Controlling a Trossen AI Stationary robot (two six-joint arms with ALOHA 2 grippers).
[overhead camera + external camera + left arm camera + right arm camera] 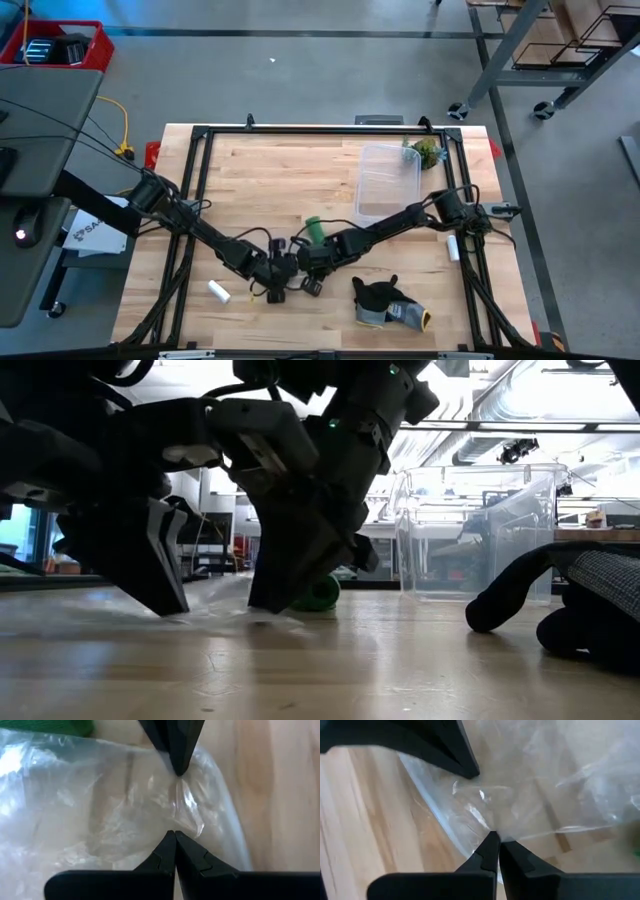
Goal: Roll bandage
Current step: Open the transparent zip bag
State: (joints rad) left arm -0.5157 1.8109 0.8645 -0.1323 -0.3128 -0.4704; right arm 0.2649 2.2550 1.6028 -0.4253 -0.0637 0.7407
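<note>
High view: left gripper (283, 272) and right gripper (303, 258), jaws together on a clear plastic bag (100, 805), meet mid-table; green bandage (314, 229) just behind; glove (388, 303), white cylinder (219, 291), clear container (388, 180) around.

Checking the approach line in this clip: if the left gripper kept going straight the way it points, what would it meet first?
The left gripper is shut on a clear plastic bag. Straight ahead sits the right gripper, tip to tip across the bag's edge. It would likely meet that first, though depth is unclear.

Grey concrete floor (300, 80), red bin (60, 45)
</note>
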